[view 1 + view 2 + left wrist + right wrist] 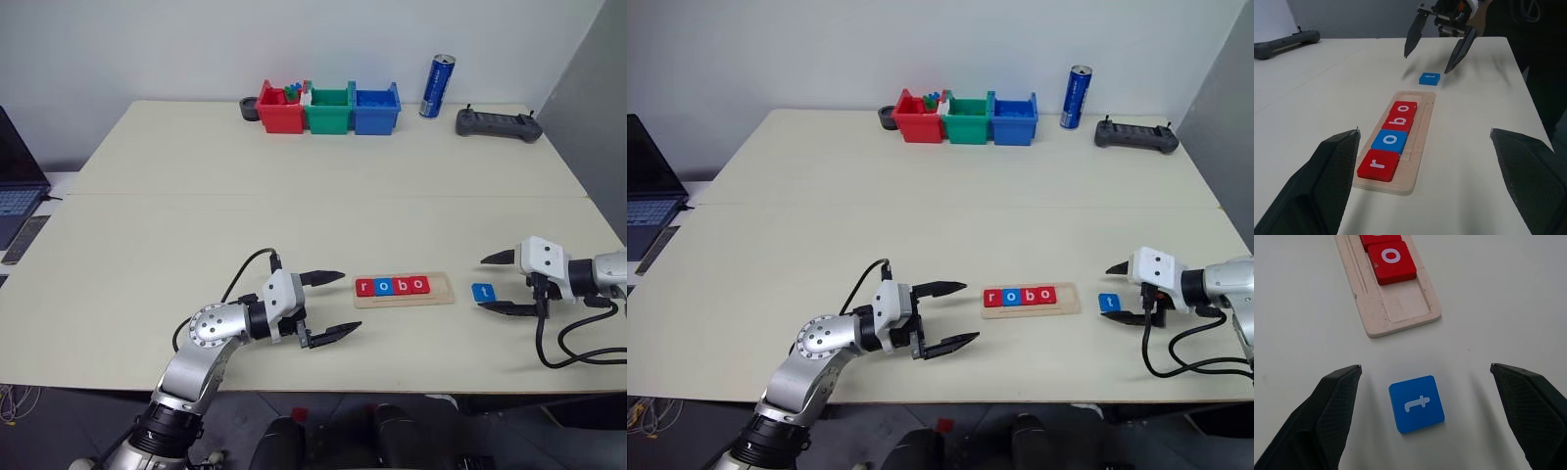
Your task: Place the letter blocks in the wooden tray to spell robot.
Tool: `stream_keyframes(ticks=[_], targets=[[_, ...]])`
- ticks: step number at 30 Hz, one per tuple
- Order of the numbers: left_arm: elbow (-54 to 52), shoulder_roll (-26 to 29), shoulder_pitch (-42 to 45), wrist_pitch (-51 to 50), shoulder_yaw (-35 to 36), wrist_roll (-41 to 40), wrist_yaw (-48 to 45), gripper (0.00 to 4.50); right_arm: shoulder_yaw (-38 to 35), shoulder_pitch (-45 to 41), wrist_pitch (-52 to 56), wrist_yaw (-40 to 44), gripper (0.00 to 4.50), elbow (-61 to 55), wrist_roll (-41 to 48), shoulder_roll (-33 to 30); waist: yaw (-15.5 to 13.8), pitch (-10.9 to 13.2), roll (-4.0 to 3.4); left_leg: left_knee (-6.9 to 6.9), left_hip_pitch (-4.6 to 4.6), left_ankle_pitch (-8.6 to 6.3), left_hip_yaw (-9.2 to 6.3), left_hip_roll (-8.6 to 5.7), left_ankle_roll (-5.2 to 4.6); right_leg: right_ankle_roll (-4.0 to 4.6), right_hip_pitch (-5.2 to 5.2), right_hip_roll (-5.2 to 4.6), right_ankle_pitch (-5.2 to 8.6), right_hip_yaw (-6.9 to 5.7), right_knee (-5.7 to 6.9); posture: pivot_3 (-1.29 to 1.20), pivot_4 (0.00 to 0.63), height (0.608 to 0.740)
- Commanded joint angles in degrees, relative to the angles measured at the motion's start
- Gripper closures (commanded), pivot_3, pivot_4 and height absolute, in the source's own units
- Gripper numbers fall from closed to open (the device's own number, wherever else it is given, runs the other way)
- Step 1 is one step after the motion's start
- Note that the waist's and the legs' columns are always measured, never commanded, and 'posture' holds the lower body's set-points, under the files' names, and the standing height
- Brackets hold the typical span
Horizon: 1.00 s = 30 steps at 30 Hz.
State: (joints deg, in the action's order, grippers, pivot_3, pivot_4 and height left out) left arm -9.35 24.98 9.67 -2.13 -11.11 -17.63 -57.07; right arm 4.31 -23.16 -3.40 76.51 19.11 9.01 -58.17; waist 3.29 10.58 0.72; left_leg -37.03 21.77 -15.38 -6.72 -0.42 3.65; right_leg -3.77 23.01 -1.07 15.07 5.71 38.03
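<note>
The wooden tray (pixel 442 288) lies near the table's front edge and holds several letter blocks (pixel 392 286) in a row reading r, o, b, o: red, blue, red, red. Its right-end slot (pixel 1406 307) is bare. A blue t block (pixel 483 292) lies flat on the table just right of the tray. My right gripper (pixel 480 283) is open, its fingers (pixel 1332 406) either side of the t block (pixel 1416 403) without touching it. To the left of the tray, my left gripper (pixel 351 302) is open and level, pointing at the tray's r end (pixel 1378 165), with nothing held.
Red (pixel 281 108), green (pixel 328 109) and blue (pixel 376 108) bins stand in a row at the back. A blue can (pixel 437 86) and a black controller (pixel 498 122) are at the back right. A laptop (pixel 15 186) sits off the table's left edge.
</note>
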Motion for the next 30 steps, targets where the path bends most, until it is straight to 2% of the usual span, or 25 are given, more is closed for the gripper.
stream_keyframes(ticks=[1, 11, 14, 21, 30], targets=[[-0.8, -0.2, 0.6, 0.7, -0.4, -0.2, -0.4, 0.0, 1.7, -2.3, -3.7, 3.0, 0.02, 3.8, -2.2, 0.4, -0.1, 0.0, 0.0, 0.0, 0.0, 0.0, 0.0, 0.0, 0.0, 0.0, 0.0, -0.01, 0.0, 0.0, 0.0, 0.0, 0.15, 0.74], [-2.5, 0.6, -0.7, 0.2, 0.0, -0.3, 0.1, 0.0, 3.7, -7.4, -7.1, 4.0, 0.02, 15.0, -6.2, 2.4, -0.1, 0.0, -0.01, 0.0, 0.0, 0.0, 0.0, -0.02, 0.01, 0.01, 0.0, -0.04, -0.01, 0.0, 0.01, 0.0, 0.15, 0.74], [-2.6, 0.8, -0.7, 0.2, -0.2, -0.2, -0.1, 0.0, 3.6, -8.2, -7.0, 4.3, 0.56, 16.0, -6.3, 2.8, -0.1, 0.0, -0.01, 0.0, 0.0, 0.0, -0.01, -0.02, 0.01, 0.01, 0.0, -0.04, -0.01, 0.0, 0.02, 0.0, 0.15, 0.74], [-1.8, 0.6, 0.2, 0.5, -0.4, -0.1, -0.4, 0.0, 2.7, -8.2, -6.0, 4.9, 2.99, 14.8, -5.5, 2.7, -0.1, 0.0, -0.02, -0.01, -0.01, 0.0, -0.01, -0.02, 0.01, 0.01, -0.01, -0.04, -0.01, 0.0, 0.03, 0.0, 0.15, 0.74], [-0.9, 0.6, 0.7, 1.0, -0.4, -0.1, -1.5, 0.0, 1.2, -8.2, 2.9, 3.4, 3.04, 2.6, -1.1, 5.4, 0.0, 0.0, -0.03, -0.02, -0.01, 0.0, -0.02, -0.01, 0.01, 0.02, 0.0, -0.03, -0.01, 0.01, 0.05, 0.0, 0.15, 0.74]])
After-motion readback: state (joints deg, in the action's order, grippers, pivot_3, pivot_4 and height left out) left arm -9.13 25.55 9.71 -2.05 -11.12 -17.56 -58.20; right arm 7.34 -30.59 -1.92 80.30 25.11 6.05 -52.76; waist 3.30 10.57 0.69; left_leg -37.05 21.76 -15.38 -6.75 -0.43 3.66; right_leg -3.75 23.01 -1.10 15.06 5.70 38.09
